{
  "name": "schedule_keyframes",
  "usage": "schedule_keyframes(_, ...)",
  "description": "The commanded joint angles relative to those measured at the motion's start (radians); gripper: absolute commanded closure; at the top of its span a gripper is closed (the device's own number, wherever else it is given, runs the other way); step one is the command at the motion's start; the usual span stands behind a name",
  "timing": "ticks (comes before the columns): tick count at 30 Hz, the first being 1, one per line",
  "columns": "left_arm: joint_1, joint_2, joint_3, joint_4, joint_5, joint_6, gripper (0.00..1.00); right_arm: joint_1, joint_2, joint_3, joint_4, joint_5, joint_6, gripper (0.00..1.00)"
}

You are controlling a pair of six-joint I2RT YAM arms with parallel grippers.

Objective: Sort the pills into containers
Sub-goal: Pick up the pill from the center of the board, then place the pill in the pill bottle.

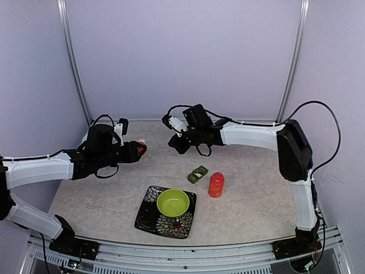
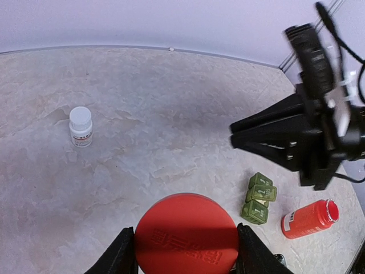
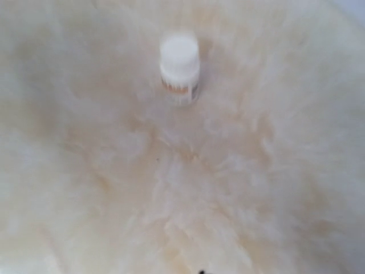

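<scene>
One green pillbox (image 1: pixel 197 174), one orange bottle (image 1: pixel 216 185), one white bottle (image 2: pixel 80 126), one red lid (image 2: pixel 186 237), one bowl (image 1: pixel 173 202), one plate (image 1: pixel 149 214).

Back wall (image 1: pixel 182 57) pale lilac, plain, matte. Left side wall (image 1: pixel 28 74) and right side wall (image 1: pixel 336 57) same tint, closing in booth. Left pole (image 1: pixel 74 63), right pole (image 1: pixel 293 57): bare metal, rising at back corners, leaning outward toward top. Table top (image 1: pixel 251 205) beige, marbled stone pattern. Aluminium rail (image 1: pixel 188 254) along near edge. Light soft, even; shadows faint on table.
</scene>
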State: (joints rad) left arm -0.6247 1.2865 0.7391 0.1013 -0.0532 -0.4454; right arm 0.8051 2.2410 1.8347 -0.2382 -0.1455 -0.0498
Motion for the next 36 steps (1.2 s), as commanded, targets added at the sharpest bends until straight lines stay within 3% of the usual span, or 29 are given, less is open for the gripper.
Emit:
schedule_keyframes(1,-0.042,0.038,0.025,0.029,0.022,0.011,0.51,0.008,-0.24,-0.233,0.073,0.014,0.018,0.96)
schedule_keyframes(8,-0.151,0.16,0.145,0.037,0.045,0.033,0.51,0.008,-0.565,-0.635,0.132,0.054,0.064,0.95)
schedule_keyframes(13,-0.223,0.271,0.262,0.038,0.064,0.045,0.51,0.006,-0.724,-0.787,0.132,0.111,0.097,0.93)
schedule_keyframes(27,-0.331,0.445,0.47,0.008,0.108,0.066,0.51,0.006,-0.904,-1.0,0.138,0.108,0.174,0.94)
schedule_keyframes(36,-0.356,0.485,0.512,-0.002,0.119,0.067,0.51,0.006,-0.902,-1.066,0.16,0.103,0.196,0.95)
